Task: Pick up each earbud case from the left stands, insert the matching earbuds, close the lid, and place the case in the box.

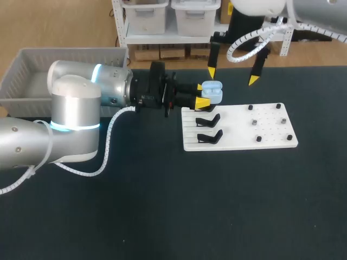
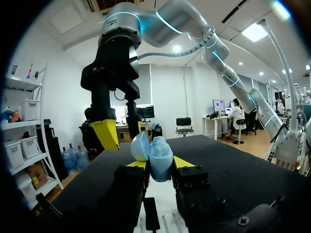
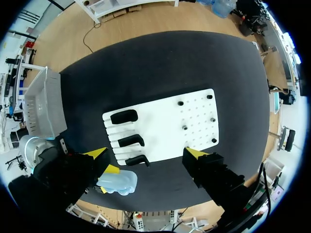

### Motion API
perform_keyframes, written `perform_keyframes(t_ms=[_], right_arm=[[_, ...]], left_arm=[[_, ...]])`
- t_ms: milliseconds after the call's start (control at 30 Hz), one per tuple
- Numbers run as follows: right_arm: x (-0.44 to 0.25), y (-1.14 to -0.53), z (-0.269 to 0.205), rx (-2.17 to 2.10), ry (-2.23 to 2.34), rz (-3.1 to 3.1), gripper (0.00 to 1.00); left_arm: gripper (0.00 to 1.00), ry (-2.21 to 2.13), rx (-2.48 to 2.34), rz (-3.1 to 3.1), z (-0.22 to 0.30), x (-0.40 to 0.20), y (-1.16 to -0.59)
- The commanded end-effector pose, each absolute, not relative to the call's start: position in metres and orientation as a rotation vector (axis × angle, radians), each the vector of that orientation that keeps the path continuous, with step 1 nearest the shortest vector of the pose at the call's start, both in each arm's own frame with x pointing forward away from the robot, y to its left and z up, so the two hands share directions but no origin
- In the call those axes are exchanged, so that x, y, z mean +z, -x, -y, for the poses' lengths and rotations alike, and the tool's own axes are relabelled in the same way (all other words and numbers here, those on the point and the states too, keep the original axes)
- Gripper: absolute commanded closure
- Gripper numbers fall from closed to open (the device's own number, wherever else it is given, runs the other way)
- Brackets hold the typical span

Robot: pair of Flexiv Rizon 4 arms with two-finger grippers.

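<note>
While my left gripper clamps the open earbud case, my right gripper stands spread at its 1 o'clock (closing and boxing are left).

The pale blue earbud case, lid open, is held between the left gripper's fingers over the white board's rear-left corner, near two empty black stands.

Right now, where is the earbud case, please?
In the head view, the left gripper holds the earbud case by the white board's far-left corner.
</note>
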State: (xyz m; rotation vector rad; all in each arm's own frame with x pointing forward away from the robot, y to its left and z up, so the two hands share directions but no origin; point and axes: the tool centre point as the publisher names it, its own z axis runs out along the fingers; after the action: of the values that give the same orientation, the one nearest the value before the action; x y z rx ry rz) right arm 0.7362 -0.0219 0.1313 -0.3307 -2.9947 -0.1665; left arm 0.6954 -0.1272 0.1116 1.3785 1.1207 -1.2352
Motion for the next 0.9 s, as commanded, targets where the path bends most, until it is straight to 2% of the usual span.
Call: perform_keyframes(t_ms=[33,567,733,900], right_arm=[[0.132,-0.730,0.022,-0.155,0.313,2.981,0.00],[0.147,-0.696,0.017,-0.165,0.225,3.019,0.00],[0.181,-0.701,0.023,-0.343,0.219,3.205,0.00],[0.216,-0.686,0.024,-0.262,0.058,3.459,0.00]], left_arm=[[1.00,-1.373,-1.229,-1.119,0.127,0.111,-0.694],[1.00,-1.373,-1.229,-1.119,0.127,0.111,-0.694],[1.00,-1.373,-1.229,-1.119,0.127,0.111,-0.694],[1.00,-1.316,-1.242,-1.166,0.117,0.120,-0.693]])
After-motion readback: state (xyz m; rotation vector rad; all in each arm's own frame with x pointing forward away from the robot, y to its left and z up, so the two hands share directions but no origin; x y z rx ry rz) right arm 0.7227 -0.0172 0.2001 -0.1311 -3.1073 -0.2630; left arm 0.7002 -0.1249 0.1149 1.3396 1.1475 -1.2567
